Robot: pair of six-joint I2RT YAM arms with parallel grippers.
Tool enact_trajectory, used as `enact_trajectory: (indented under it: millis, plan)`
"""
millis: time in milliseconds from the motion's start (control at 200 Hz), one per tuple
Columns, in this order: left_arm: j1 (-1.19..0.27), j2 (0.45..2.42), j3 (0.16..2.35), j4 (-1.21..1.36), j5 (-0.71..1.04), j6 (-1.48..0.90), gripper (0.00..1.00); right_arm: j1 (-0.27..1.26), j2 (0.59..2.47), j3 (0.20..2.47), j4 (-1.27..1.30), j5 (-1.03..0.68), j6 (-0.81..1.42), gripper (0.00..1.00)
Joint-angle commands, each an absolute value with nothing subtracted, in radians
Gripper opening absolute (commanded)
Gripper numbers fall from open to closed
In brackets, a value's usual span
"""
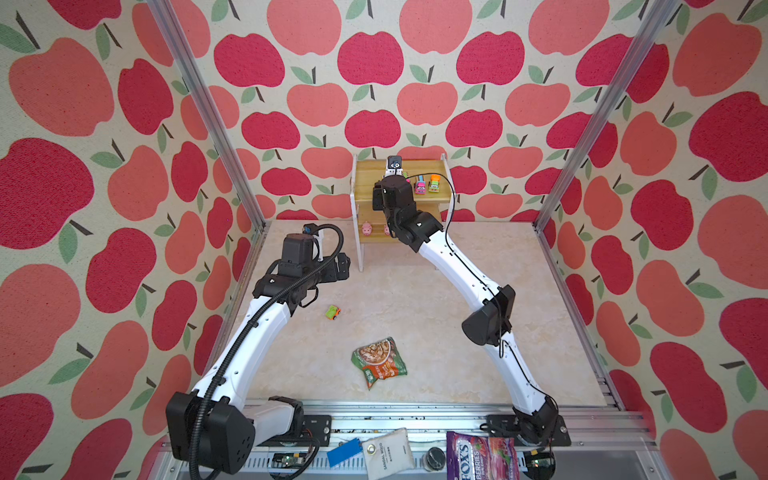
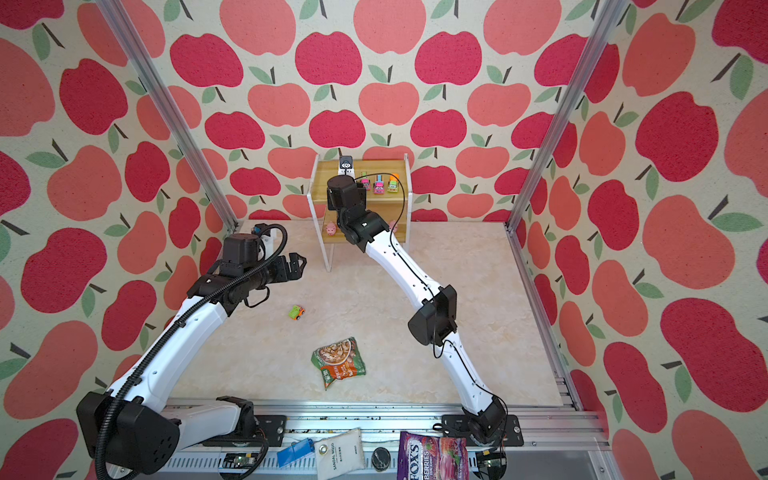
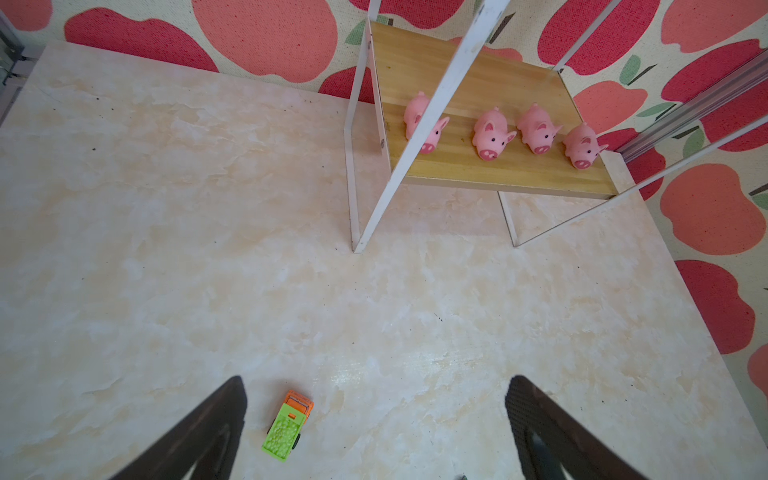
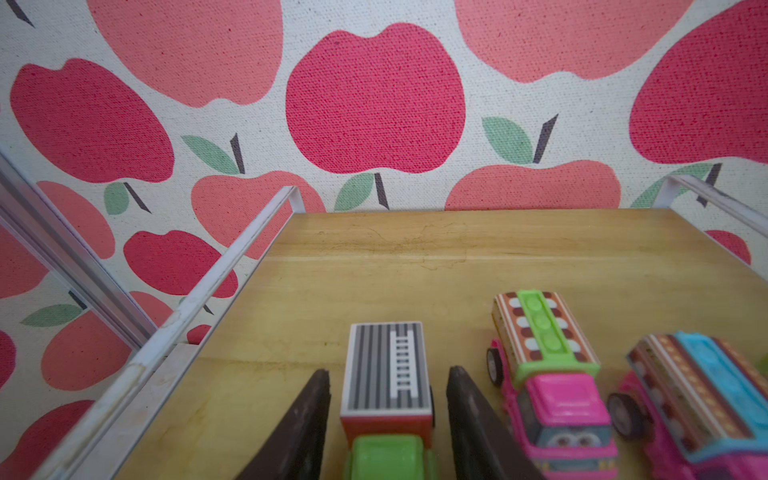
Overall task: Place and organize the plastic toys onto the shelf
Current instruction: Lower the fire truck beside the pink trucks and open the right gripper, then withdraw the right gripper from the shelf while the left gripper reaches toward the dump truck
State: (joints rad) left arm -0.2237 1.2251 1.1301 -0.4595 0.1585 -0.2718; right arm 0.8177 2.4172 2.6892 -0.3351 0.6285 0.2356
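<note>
The shelf (image 1: 365, 174) stands against the back wall. My right gripper (image 4: 388, 386) is open over its top board (image 4: 374, 270), jaws either side of a green-cab truck with a striped ladder roof (image 4: 388, 370), with a small gap on both sides. Beside it stand a pink truck with a green tank (image 4: 548, 365) and a pink-and-blue one (image 4: 698, 395). Several pink pigs (image 3: 490, 133) line the lower board (image 3: 478, 174). A green-and-orange truck (image 1: 333, 312) lies on the table. My left gripper (image 3: 376, 380) hangs open and empty above the table near it.
A green-and-orange snack packet (image 1: 379, 361) lies on the marble tabletop nearer the front. On the front rail sit a purple candy bag (image 1: 482, 457), a white sachet (image 1: 386, 455) and a blue item (image 1: 344, 453). Aluminium posts (image 1: 208, 112) flank the back corners.
</note>
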Motion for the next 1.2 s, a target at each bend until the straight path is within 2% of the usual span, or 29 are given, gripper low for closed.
enact_trajectory:
  millis: [0, 485, 595, 860, 1021, 1196]
  plan:
    - [-0.215, 1.224, 1.121, -0.436, 0.170, -0.281, 1.00, 0.815, 2.402, 2.716, -0.323, 0.620, 0.220, 0.54]
    - [-0.165, 1.228, 1.093, -0.406, 0.175, -0.291, 1.00, 0.893, 2.189, 2.665, -0.178, 0.648, -0.015, 0.71]
    - [-0.148, 1.238, 1.086, -0.404, 0.175, -0.303, 1.00, 0.914, 2.101, 2.573, -0.175, 0.657, -0.056, 0.73]
    - [-0.121, 1.305, 1.088, -0.439, 0.124, -0.327, 0.99, 0.927, 1.714, 1.971, -0.175, 0.521, 0.001, 0.75]
    - [-0.114, 1.375, 1.095, -0.487, 0.088, -0.353, 0.99, 0.929, 1.489, 1.540, -0.166, 0.278, 0.028, 0.75]
    - [-0.106, 1.491, 1.143, -0.591, 0.082, -0.393, 1.00, 0.943, 1.366, 1.199, -0.137, 0.137, 0.070, 0.73]
